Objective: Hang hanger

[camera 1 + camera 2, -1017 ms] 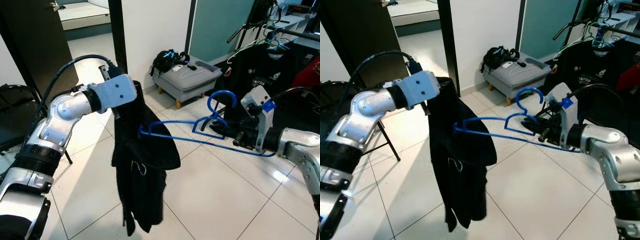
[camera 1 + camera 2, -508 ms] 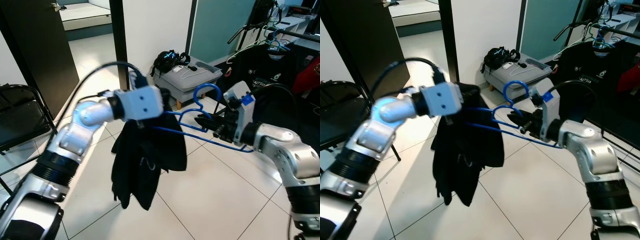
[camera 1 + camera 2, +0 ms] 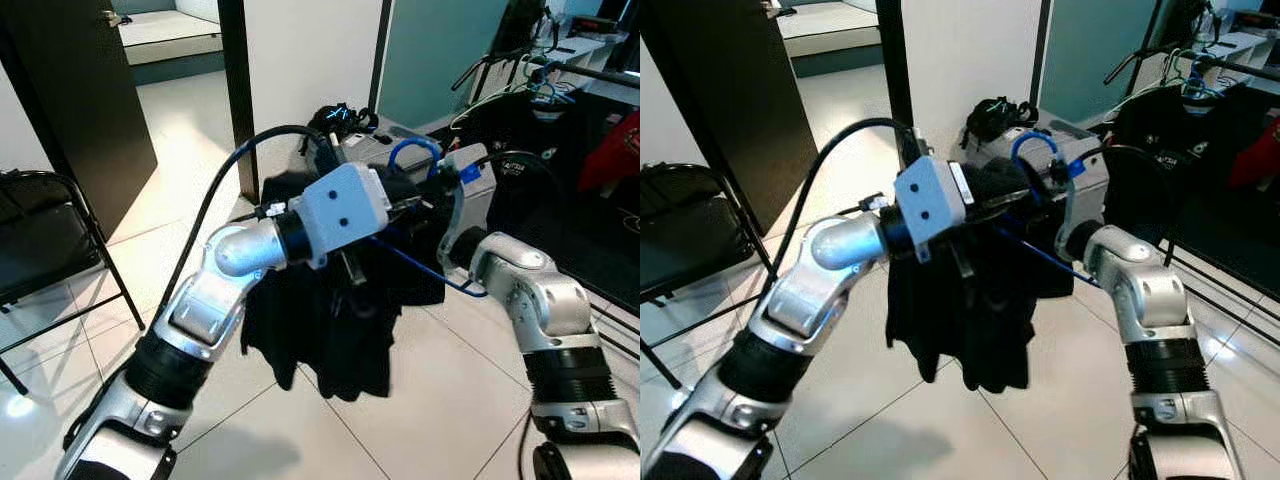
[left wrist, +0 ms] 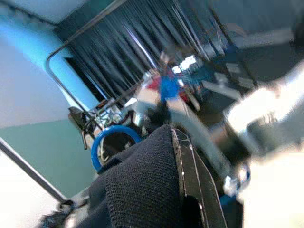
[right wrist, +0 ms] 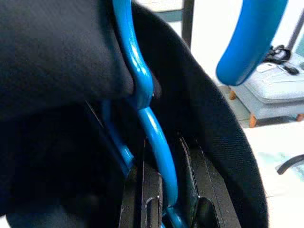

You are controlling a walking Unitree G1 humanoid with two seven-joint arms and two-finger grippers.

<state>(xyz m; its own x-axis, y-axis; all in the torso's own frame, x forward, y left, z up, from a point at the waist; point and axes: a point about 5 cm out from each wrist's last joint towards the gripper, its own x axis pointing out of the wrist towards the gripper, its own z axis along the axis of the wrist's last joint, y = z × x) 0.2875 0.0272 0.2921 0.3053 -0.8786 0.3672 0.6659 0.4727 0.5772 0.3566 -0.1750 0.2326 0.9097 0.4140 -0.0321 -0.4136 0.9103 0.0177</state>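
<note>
— Where's the blue wire hanger [image 5: 142,95]?
— Inside the black fabric garment [image 3: 340,330], right claw [image 5: 164,209] clamped on it.
— Left claw [image 4: 190,190]?
— Against the garment; grip unclear.

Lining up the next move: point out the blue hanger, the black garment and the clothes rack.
blue hanger [image 5: 159,142]: right wrist view, on its wire neck.
black garment [image 3: 340,330]: left eye view, on the hanging folds.
clothes rack [image 3: 1240,75]: right eye view, on the top rail.
</note>
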